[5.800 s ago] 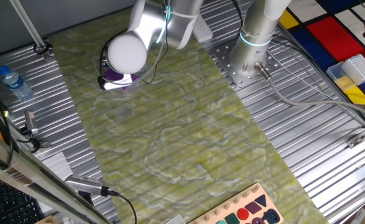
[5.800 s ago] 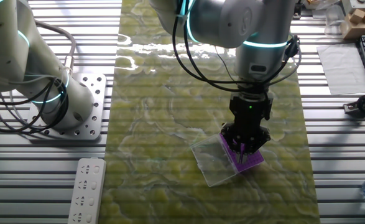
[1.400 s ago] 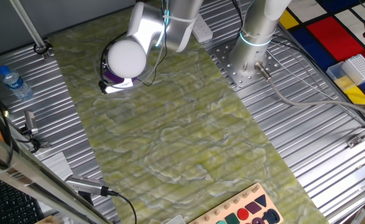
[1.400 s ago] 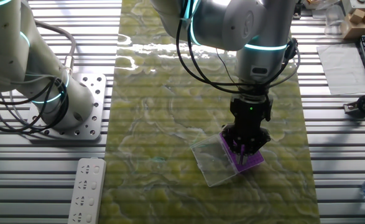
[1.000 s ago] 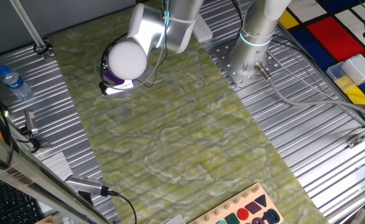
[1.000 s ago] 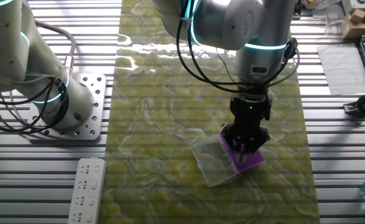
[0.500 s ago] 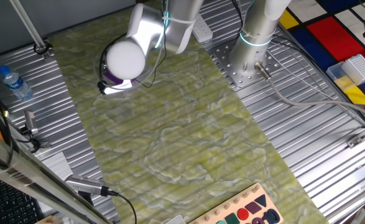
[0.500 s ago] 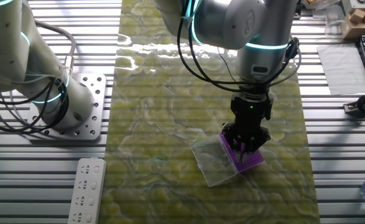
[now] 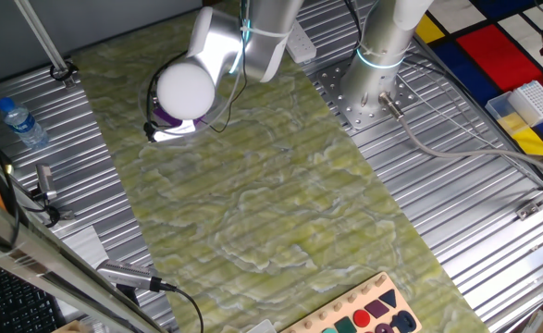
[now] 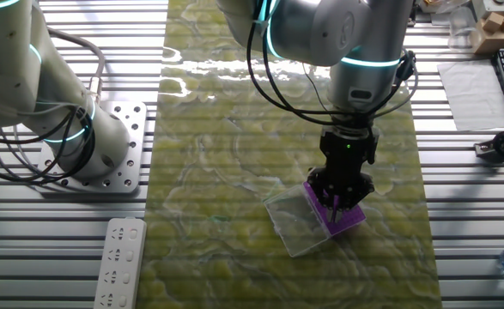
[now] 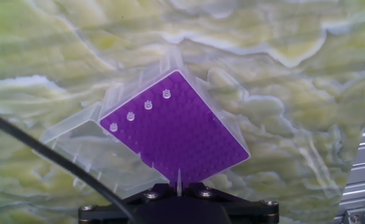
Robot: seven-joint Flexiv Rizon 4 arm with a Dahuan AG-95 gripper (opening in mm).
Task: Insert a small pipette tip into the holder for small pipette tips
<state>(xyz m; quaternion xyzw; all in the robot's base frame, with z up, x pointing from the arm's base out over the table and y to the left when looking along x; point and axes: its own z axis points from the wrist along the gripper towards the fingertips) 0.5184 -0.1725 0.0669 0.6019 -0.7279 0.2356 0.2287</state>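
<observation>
The holder for small pipette tips (image 11: 182, 130) is a flat purple square box with a fine grid of holes, lying on the green mat. Several clear tips (image 11: 148, 105) stand in a row along its upper left edge. Its clear cover (image 11: 76, 143) lies open beside it. My gripper (image 11: 179, 188) is just above the holder's near corner, shut on a thin translucent small pipette tip (image 11: 179, 178) that points down at the grid. From the side, the gripper (image 10: 339, 201) hangs over the holder (image 10: 349, 220). In the opposite fixed view the arm's white cap (image 9: 186, 89) hides most of the holder (image 9: 165, 117).
A white gridded rack (image 9: 536, 100) on a pale blue tray stands at the far right. A water bottle (image 9: 21, 123) lies left of the mat. A second arm's base (image 10: 80, 137) and a power strip (image 10: 118, 262) sit beside the mat, and a shape board (image 9: 364, 314) lies at the mat's near end.
The arm has shifted only very slightly over the holder. The holder and its cover have not moved, and the gripper stays shut.
</observation>
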